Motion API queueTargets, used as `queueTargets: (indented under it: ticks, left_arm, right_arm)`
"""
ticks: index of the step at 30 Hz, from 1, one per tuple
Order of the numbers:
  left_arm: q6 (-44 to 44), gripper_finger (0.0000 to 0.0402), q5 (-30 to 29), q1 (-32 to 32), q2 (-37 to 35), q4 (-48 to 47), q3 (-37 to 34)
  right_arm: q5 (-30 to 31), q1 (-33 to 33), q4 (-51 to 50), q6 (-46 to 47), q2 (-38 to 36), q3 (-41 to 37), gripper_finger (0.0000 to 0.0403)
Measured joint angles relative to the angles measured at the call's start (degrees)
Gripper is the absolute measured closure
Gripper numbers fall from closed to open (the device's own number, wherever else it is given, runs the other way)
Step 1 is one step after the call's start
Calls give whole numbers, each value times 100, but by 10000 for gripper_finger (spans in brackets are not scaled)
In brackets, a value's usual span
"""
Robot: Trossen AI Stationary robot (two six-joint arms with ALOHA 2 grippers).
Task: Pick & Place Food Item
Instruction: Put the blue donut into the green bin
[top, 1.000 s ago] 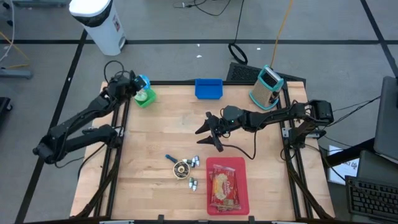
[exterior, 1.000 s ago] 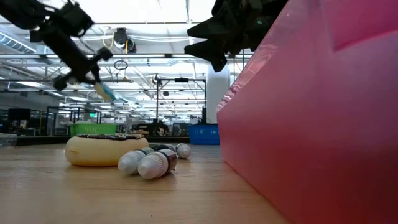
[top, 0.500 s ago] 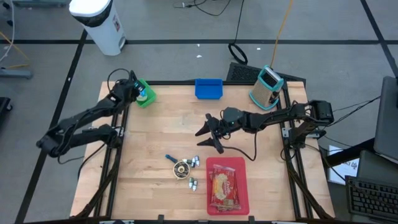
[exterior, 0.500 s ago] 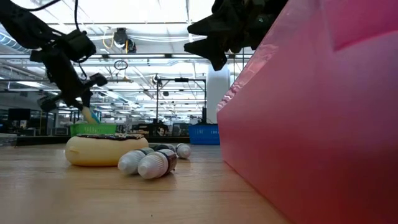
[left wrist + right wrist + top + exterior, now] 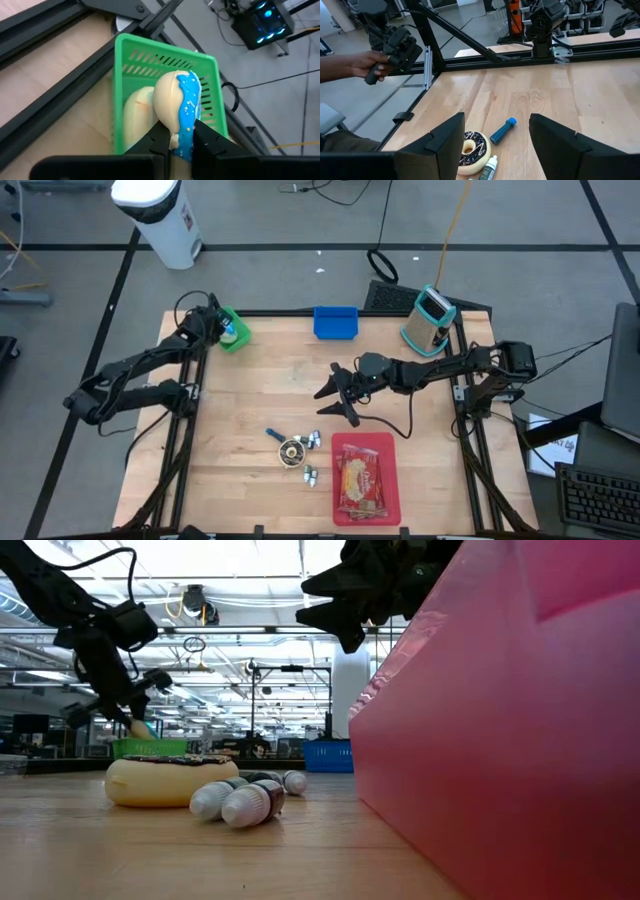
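Blue-iced donut point(image 5: 178, 105) now lowered over green basket point(image 5: 131, 55), left tool point(image 5: 179, 141) still pinching it; right tool point(image 5: 335, 392) spread, unmoved.

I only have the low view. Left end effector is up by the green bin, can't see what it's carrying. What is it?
Observer: A blue-iced donut, pinched at its edge by the left end effector, per the left wrist view.
Operator: Over the bin or off to the side?
Observer: Directly over the green bin; the high view puts the bin at the table's far left corner.
Operator: Bin empty?
Observer: No, a pale item already lies inside, under the donut.
Operator: Right arm?
Observer: Right end effector hangs open over mid-table, holding nothing.
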Motion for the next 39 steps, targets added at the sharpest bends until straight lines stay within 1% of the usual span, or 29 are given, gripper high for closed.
queueTargets:
  ticks: [6, 10, 16, 22, 26, 33, 39]
  left_arm:
    - [-125, 355, 27, 7, -2, 526, 0]
    - [-122, 355, -90, 37, 0, 803, 0]
    - [-78, 355, -125, 183, 2, 417, 0]
    - [25, 355, -135, 244, 9, 341, 2]
    - [28, 355, -163, 239, 237, 430, 2]
    - [13, 355, -37, 198, 997, 1068, 9]
    - [-89, 355, -122, 198, 1167, 1160, 18]
  right_arm:
    - [0, 0, -40, -14, 0, 0, 193]
    - [0, 0, -38, -17, -1, 0, 193]
    - [0, 0, -38, -20, 1, 0, 193]
    - [0, 0, -39, -20, 0, 0, 193]
    - [0, 0, -38, -22, 0, 0, 193]
    - [5, 0, -38, -21, 0, 0, 193]
    - [9, 0, -38, -22, 1, 0, 193]
